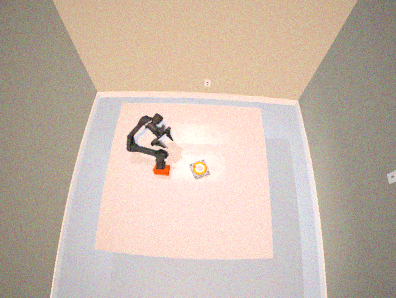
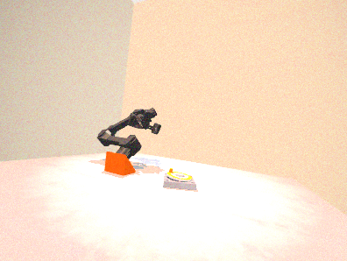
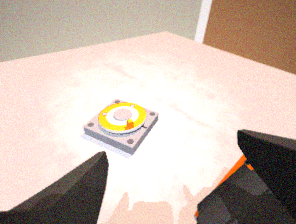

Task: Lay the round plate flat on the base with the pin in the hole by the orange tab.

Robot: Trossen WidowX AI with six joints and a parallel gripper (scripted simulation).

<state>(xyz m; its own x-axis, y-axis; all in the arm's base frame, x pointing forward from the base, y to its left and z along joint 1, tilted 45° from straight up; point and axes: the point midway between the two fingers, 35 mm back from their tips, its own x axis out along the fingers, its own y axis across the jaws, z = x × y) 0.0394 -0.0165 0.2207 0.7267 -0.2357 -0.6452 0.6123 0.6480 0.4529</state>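
You see the arm (image 2: 123, 136) folded over its orange mount (image 2: 118, 164), raised well above the tabletop (image 2: 245, 210). Its fingers stand wide apart and hold nothing. The plate (image 3: 122, 117) is yellow and round, and it sits on the grey base (image 3: 141, 134), near the mount but well apart from the fingers. The orange tab (image 3: 129, 124) is on the plate's near side in the wrist view. Whether the plate lies flat, you cannot tell here.
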